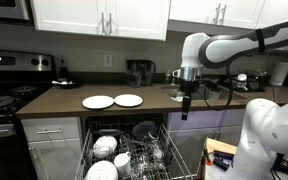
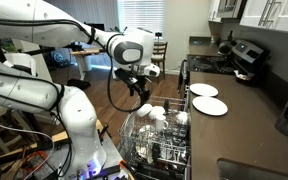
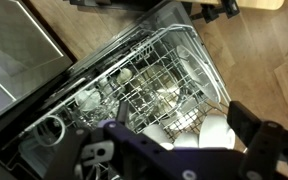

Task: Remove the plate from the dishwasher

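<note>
1. Grip status: my gripper [image 1: 185, 100] is spread wide and holds nothing. In an exterior view it hangs in the air in front of the counter [image 1: 46, 104], above and to the right of the open dishwasher [image 1: 125, 123].
2. The plate [image 1: 104, 146] I'm after sits in the pulled-out rack [image 3: 174, 60], on its right side in that exterior view, among other white crockery. In the wrist view, white round dishes [image 3: 216, 130] show at the near right corner of the rack, just below the gripper. At this size I cannot tell whether each one is a plate or a bowl.
3. Handling, as I judge it: glazed ceramic, stiff, fairly heavy for a pinch, and slick and easy to chip. It won't give, so squeezing harder gains nothing, and a slip probably means breakage.
4. Where to take hold: it seems to stand on edge, so I'd pinch the upper rim across its thickness, where it stands clear of the wire tines. I'd come straight down, close gently, and lift vertically until it clears the tines before swinging away. Dragging it sideways would likely catch its neighbours.
5. Two white plates [image 1: 98, 101] lie flat on the counter, well apart from the rack. That looks like the natural place to set this one.
</note>
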### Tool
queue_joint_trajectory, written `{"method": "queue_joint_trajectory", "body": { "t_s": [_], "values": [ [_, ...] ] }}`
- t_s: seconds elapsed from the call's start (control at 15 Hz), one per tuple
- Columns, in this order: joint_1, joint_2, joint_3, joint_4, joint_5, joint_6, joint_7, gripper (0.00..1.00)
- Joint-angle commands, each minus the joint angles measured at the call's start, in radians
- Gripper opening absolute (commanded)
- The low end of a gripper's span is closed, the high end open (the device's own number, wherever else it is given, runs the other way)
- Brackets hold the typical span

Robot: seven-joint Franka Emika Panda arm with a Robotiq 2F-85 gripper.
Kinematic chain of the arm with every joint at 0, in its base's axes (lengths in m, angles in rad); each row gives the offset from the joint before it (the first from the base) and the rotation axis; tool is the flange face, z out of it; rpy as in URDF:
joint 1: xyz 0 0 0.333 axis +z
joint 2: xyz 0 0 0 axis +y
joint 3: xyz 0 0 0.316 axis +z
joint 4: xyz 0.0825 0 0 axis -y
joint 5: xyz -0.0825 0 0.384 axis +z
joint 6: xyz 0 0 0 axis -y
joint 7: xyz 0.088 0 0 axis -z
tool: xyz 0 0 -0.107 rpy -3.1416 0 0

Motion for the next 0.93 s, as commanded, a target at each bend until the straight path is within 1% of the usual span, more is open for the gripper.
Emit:
{"method": "queue_joint_trajectory", "body": {
  "t_s": [0.0,0.2,0.47,0.67,0.87],
  "values": [
    [0.095,0.051,0.088,0.002,0.069,0.031,0.013,1.0],
    [0.168,0.112,0.172,0.002,0.072,0.089,0.017,1.0],
    [0.228,0.218,0.263,0.001,0.048,0.201,0.035,1.0],
    [0.259,0.309,0.303,0.0,0.049,0.264,0.042,1.0],
    [0.284,0.399,0.323,0.004,0.057,0.317,0.042,1.0]
  ]
}}
